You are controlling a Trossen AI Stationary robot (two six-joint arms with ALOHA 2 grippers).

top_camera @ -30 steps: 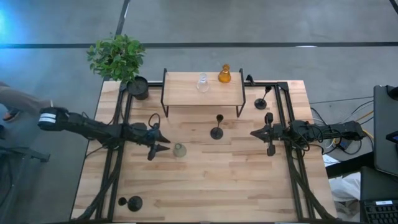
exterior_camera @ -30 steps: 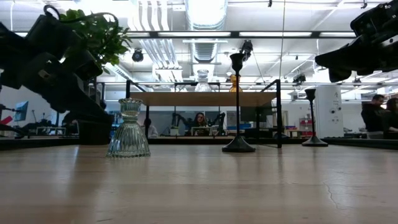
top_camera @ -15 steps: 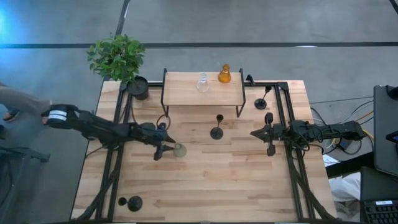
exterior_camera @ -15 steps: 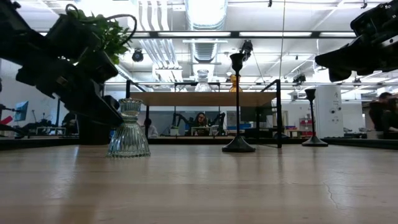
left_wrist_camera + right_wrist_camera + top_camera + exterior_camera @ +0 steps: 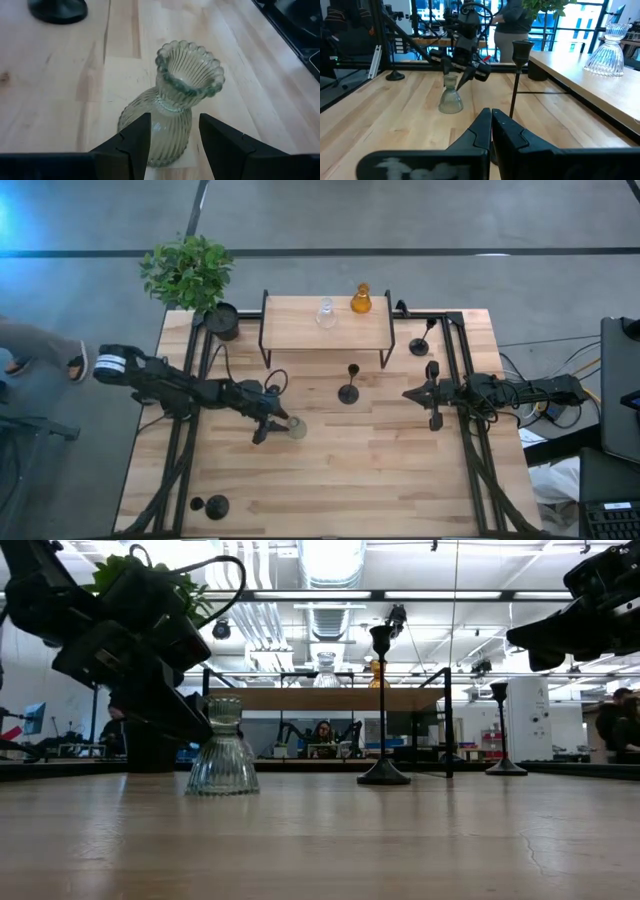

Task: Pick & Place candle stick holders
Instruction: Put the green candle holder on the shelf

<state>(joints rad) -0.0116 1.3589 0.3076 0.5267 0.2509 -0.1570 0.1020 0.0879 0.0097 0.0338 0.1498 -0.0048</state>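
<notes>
The olive-green ribbed glass holder [image 5: 296, 427] stands upright on its base on the table, left of centre. My left gripper [image 5: 277, 423] is open, its fingers on either side of the holder's lower body [image 5: 165, 125]. My right gripper [image 5: 408, 393] is shut and empty, held above the table at the right. One black holder [image 5: 348, 392] stands mid-table, one [image 5: 418, 346] at the far right, one [image 5: 216, 506] at the near left. The clear holder [image 5: 326, 313] and the amber holder [image 5: 361, 300] stand on the wooden shelf [image 5: 300, 330]. My left gripper comes at the green holder slanting down from the table's left, one open finger on each side of its ribbed body [image 5: 135, 117] below the neck. One finger [image 5: 190, 720] lies against the holder's left side. The holder stands upright on the table.
A potted plant in a black pot [image 5: 222, 321] stands at the far left corner. The shelf has black metal legs [image 5: 264, 345]. A person's leg [image 5: 30, 345] shows beyond the table's left edge. Bare wood lies between the holders and the near edge.
My left gripper has gone toward the table's right edge and a little toward the near edge, coming around the green holder. The holder has slid a short way toward the right and near edges and stays upright.
</notes>
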